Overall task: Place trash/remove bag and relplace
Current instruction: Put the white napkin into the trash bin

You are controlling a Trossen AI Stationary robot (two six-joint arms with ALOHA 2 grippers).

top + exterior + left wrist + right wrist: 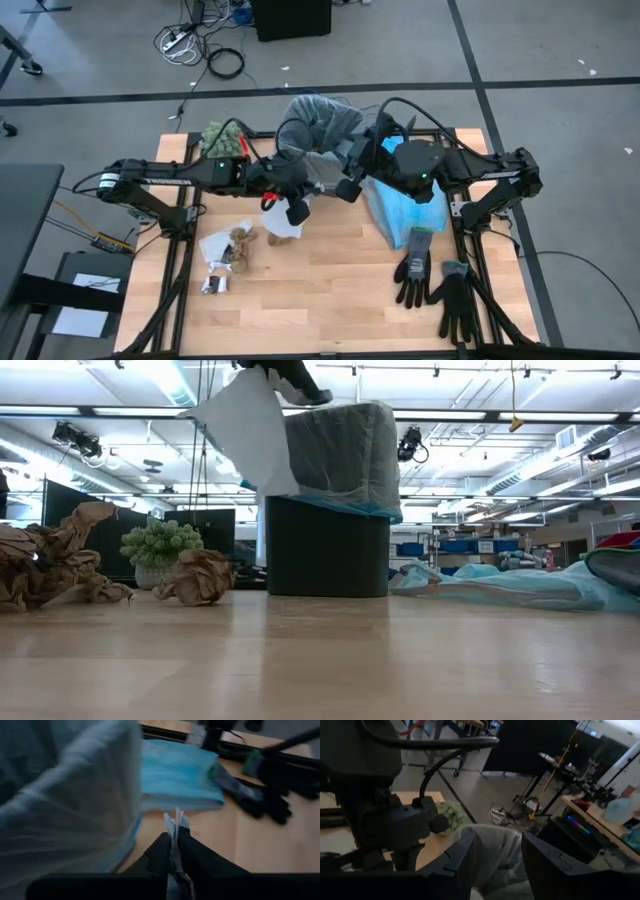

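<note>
Pale wood counter (330, 290) mid-frame on grey floor, left claw (175, 851) pinching white paper (245, 430), right claw (497, 865) part open at grey bag (340, 450), cables upper left.

1. The whole table (330, 290) is seen from straight overhead.
2. A level look across its top is given — the bag (340, 450) is shared.
3. Wrist views sit close — the bag shows in both.
</note>
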